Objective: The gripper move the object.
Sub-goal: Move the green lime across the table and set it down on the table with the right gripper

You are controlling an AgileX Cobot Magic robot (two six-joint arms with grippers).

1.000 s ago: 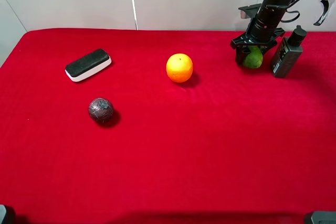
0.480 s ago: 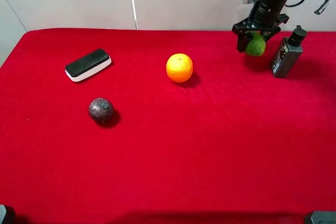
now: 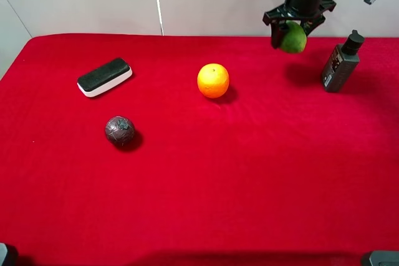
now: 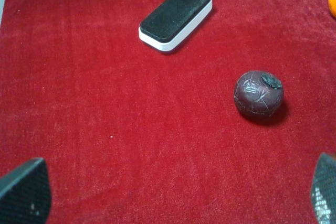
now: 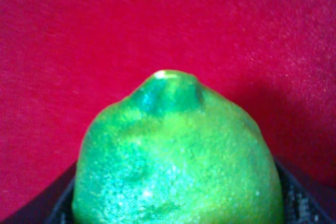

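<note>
My right gripper (image 3: 292, 34), a black claw, is shut on the green fruit (image 3: 293, 38) and holds it in the air above the red table's back right part. In the right wrist view the green fruit (image 5: 176, 156) fills the frame, with black fingers (image 5: 299, 203) at its sides. My left gripper (image 4: 168, 195) is open and empty; only its two fingertips (image 4: 23, 195) show at the frame's corners, above the cloth near the dark ball.
An orange (image 3: 213, 80) sits mid-table. A dark purplish-brown ball (image 3: 120, 131) lies at the left front, also in the left wrist view (image 4: 258, 93). A black-and-white eraser (image 3: 104, 76) lies at back left. A dark bottle (image 3: 340, 62) stands at the right, near the green fruit.
My right gripper has lifted the green fruit off the cloth and carried it up and slightly left, away from the dark bottle. The other things have not moved.
</note>
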